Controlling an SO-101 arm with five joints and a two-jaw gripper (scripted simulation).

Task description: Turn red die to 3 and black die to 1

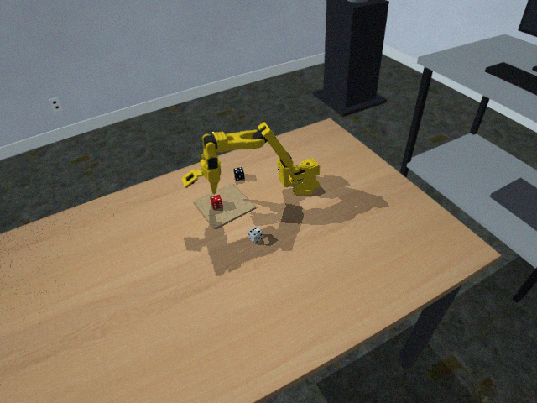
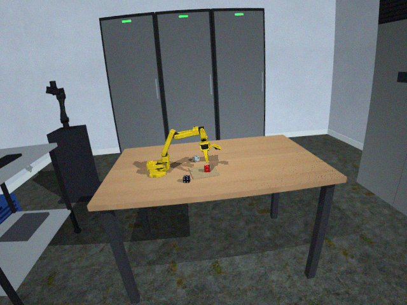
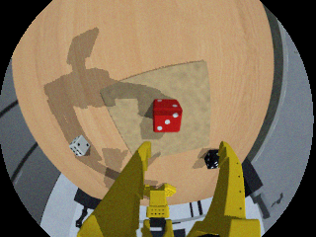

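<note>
The small red die with white pips [image 3: 168,115] lies flat near the middle of the thin tan square mat [image 3: 188,86], three pips on its upper face in the wrist view. The yellow pincer [image 3: 182,156] hangs above it, clear of the die, partly open and holding nothing. The small black die [image 1: 238,173] sits off the mat on the light wooden surface [image 1: 303,277], just beside the mat's edge. The small white die [image 1: 255,235] rests on the surface, apart from the mat on its other side.

Raised hand [image 3: 182,152] open, empty
</note>
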